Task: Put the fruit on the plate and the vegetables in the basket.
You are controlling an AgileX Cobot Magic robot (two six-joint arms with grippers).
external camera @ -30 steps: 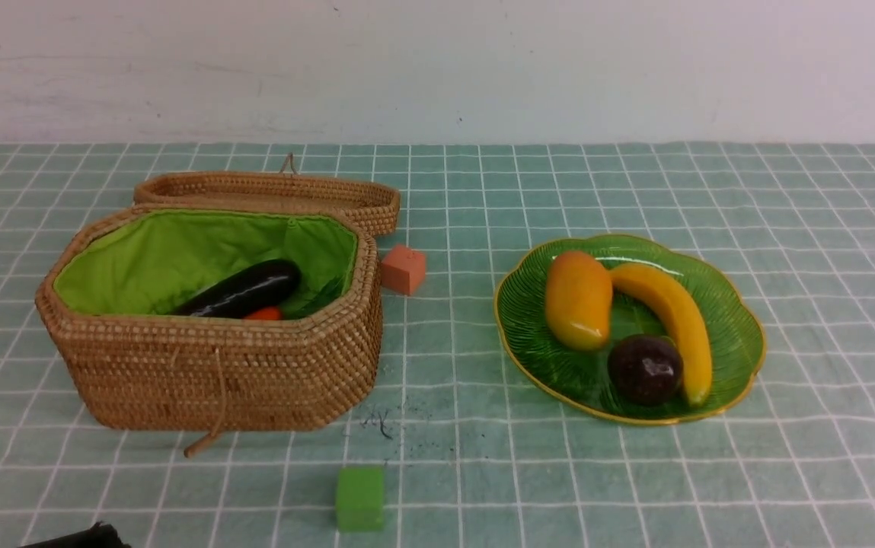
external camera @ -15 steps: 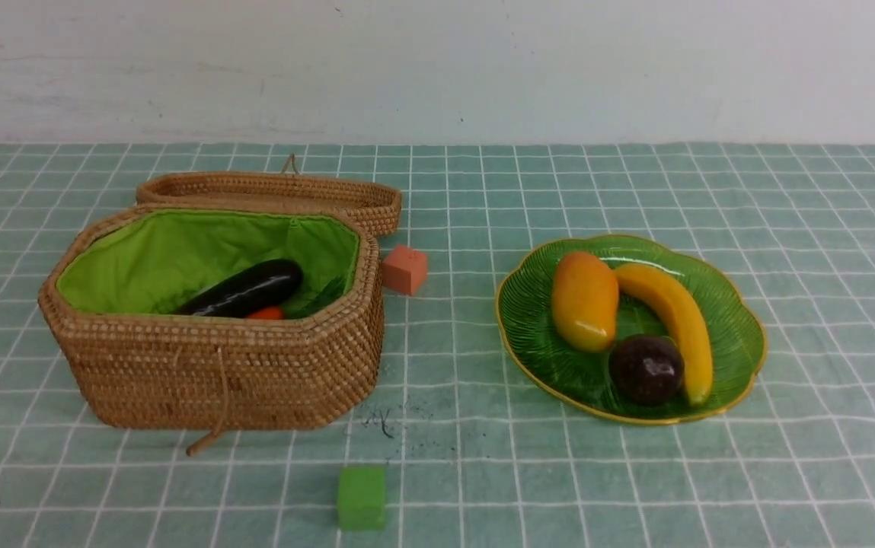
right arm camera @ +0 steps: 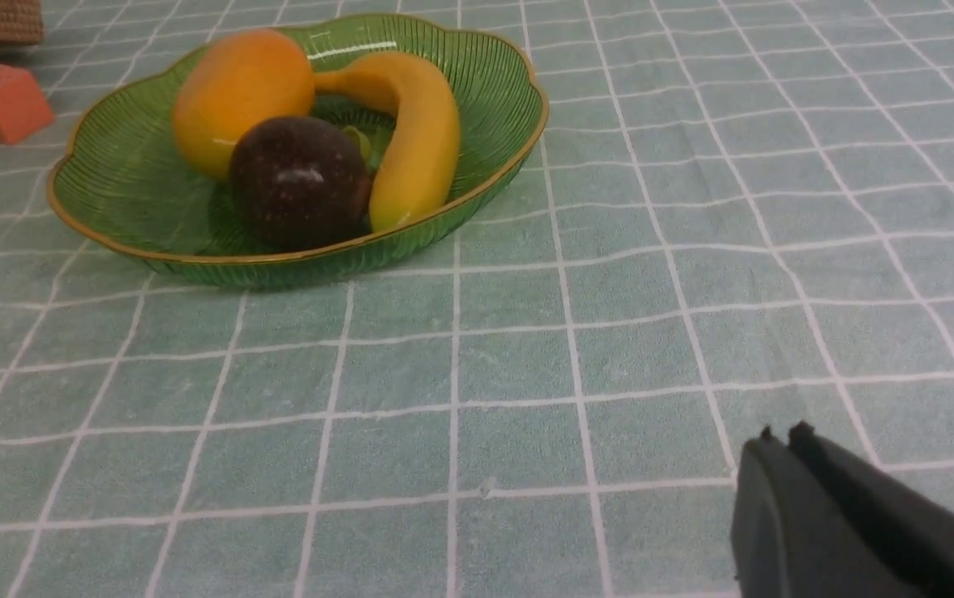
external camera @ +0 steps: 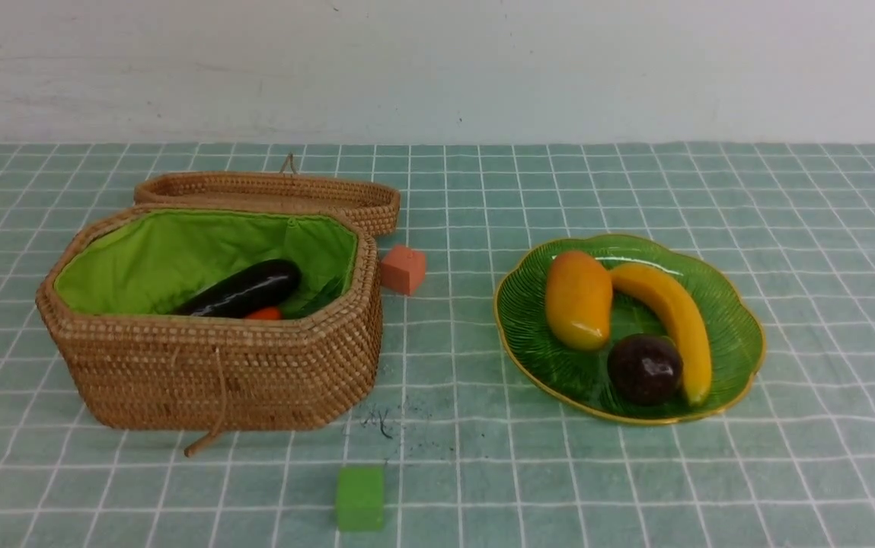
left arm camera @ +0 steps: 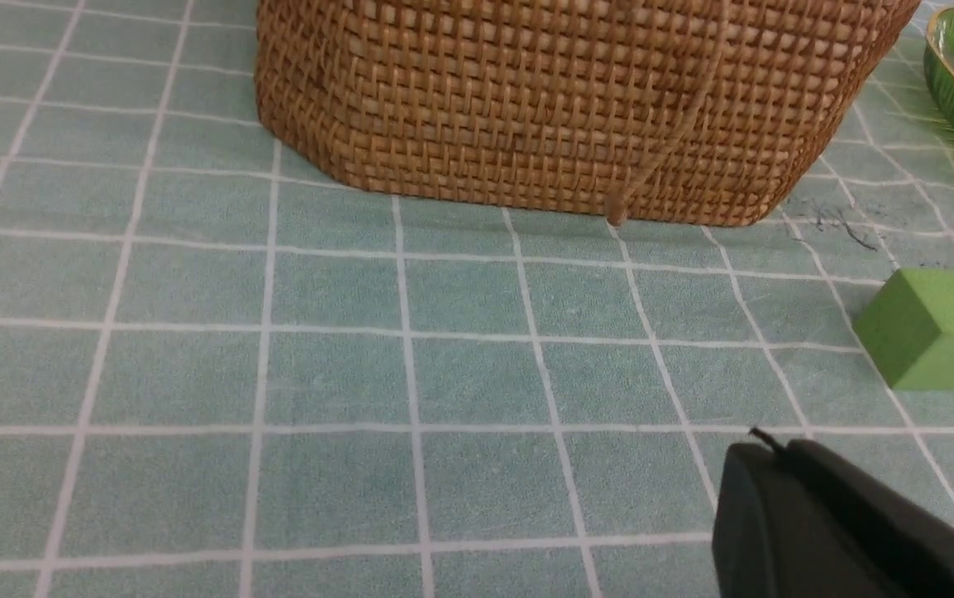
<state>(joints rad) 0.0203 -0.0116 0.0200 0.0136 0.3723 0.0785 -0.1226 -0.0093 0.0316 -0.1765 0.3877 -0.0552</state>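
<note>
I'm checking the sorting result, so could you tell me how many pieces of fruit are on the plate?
3, all on the plate: the mango towards the basket side, the banana on the other side, the mangosteen nearest the robot.

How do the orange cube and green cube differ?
The orange cube sits far from the robot, close beside the basket near its lid; the green cube sits nearer the robot, out in front of the basket. The orange cube lies between basket and plate; the green cube stands apart from both. Both are small, similar in size, and rest loose on the checked cloth.
</note>
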